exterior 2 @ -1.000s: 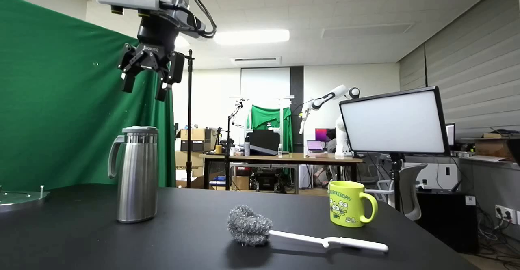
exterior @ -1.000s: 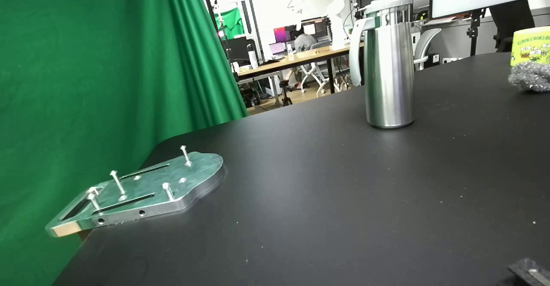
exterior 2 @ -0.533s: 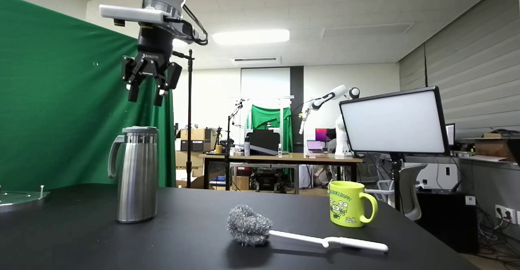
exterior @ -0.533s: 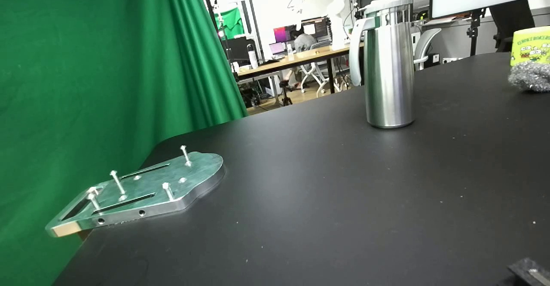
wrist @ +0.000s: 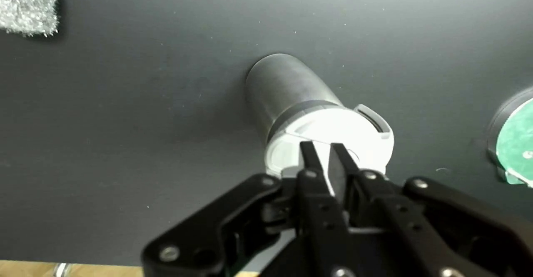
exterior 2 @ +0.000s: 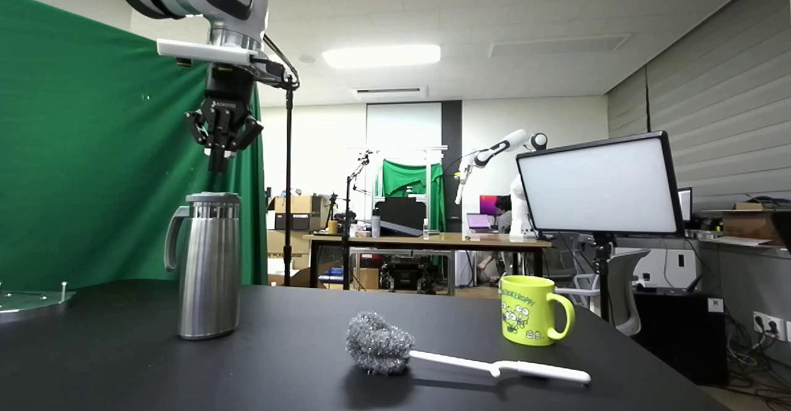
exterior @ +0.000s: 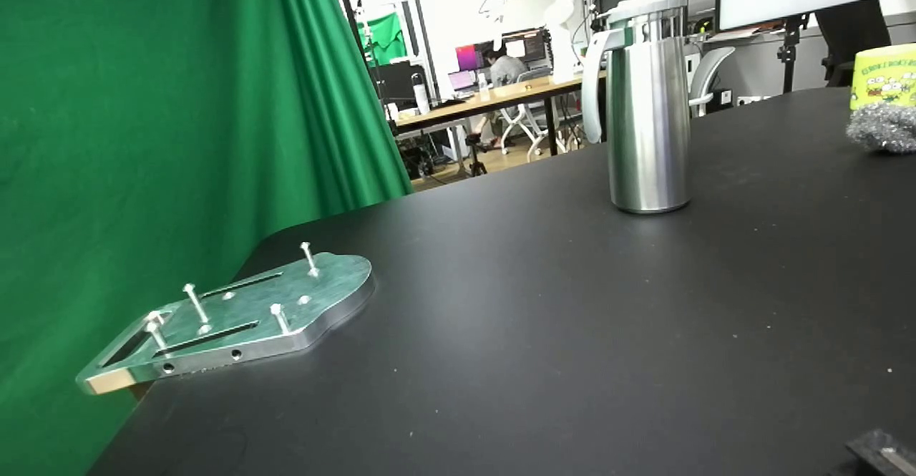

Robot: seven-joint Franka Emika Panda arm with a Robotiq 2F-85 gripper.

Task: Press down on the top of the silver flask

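There it stands, left of the frame in an exterior view: the silver flask point(exterior 2: 210, 269), upright on the black surface point(exterior 2: 296, 368), side handle point(exterior 2: 171, 241) to the left. And right over the cap point(exterior 2: 213, 198), just clear of it, hang the fingers point(exterior 2: 216, 162), pointing straight down! They're clenched; the wrist view has the tips side by side, a sliver of a gap between, seen against the pale cap. Lower right, a lime-green mug point(exterior 2: 525, 313) sits upright, a steel-wool scrubber point(exterior 2: 378, 344) lying near it, white handle point(exterior 2: 544, 371) stretching right. Lower left in an exterior view, the greenish pegged plate point(exterior: 265, 300), well apart from the flask at upper right.
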